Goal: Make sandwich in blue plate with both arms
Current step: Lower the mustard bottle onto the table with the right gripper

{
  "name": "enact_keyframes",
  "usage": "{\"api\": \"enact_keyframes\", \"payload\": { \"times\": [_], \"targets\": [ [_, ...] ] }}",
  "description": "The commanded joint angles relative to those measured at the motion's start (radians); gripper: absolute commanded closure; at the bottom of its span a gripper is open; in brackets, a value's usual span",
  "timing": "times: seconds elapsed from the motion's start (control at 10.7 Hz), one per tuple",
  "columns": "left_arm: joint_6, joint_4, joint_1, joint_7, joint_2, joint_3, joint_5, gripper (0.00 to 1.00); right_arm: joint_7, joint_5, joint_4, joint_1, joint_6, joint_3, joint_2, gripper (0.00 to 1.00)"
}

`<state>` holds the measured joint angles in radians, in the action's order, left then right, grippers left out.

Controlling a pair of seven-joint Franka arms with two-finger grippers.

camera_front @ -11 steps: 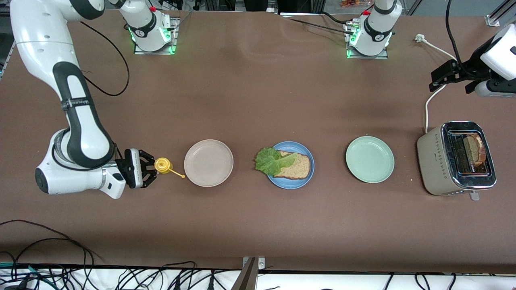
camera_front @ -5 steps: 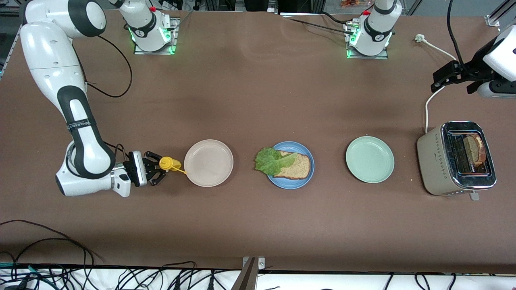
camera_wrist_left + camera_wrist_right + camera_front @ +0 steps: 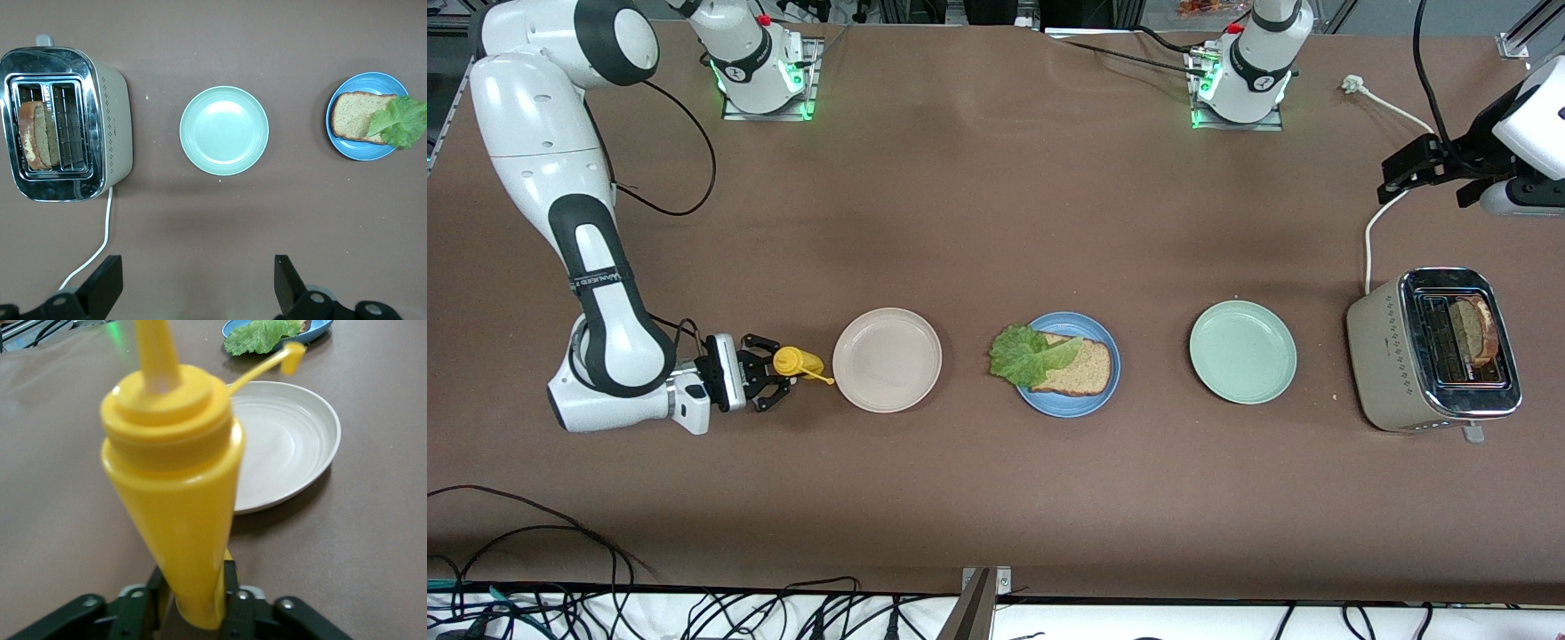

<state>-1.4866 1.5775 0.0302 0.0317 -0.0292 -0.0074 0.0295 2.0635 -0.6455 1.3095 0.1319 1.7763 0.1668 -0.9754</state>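
In the front view one row runs across the tabletop. At its nine o'clock end the right gripper sits low at the surface, its fingers opening around the base of the yellow squeeze bottle. The bottle stands with the beige-white plate just beside it.

At that plate's three o'clock is the blue plate, carrying one bread slice. A lettuce leaf lies on the slice and overhangs the rim at ten o'clock. So the sandwich looks half built, with no top slice yet.

Further toward three o'clock come the pale green plate and then the toaster, with a second slice standing in a slot.

At the toaster's twelve o'clock the left gripper hangs over the power cord, fingers spread wide and holding nothing.

Setting down the bottle seems to be the step in hand. For the top slice, the left arm would need to drop straight over the slot, pinch the slice by its upper edge and lift it clear of the wires.
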Motion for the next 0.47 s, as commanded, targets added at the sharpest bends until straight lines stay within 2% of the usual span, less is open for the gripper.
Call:
{"api": "enact_keyframes", "payload": {
  "times": [0.0, 0.19, 0.38],
  "targets": [
    [0.006, -0.007, -0.001, 0.007, 0.002, 0.0, -0.005, 0.0, 0.043, -0.007, -0.009, 0.018, -0.006, -0.015, 0.001, 0.0],
    [0.006, -0.007, -0.001, 0.007, 0.002, 0.0, -0.003, 0.0, 0.053, -0.006, -0.009, 0.017, -0.011, -0.064, 0.012, 0.0],
    [0.006, -0.007, -0.001, 0.007, 0.002, 0.0, -0.003, 0.0, 0.031, -0.002, -0.007, 0.009, -0.015, -0.128, 0.065, 0.0]
  ]
}}
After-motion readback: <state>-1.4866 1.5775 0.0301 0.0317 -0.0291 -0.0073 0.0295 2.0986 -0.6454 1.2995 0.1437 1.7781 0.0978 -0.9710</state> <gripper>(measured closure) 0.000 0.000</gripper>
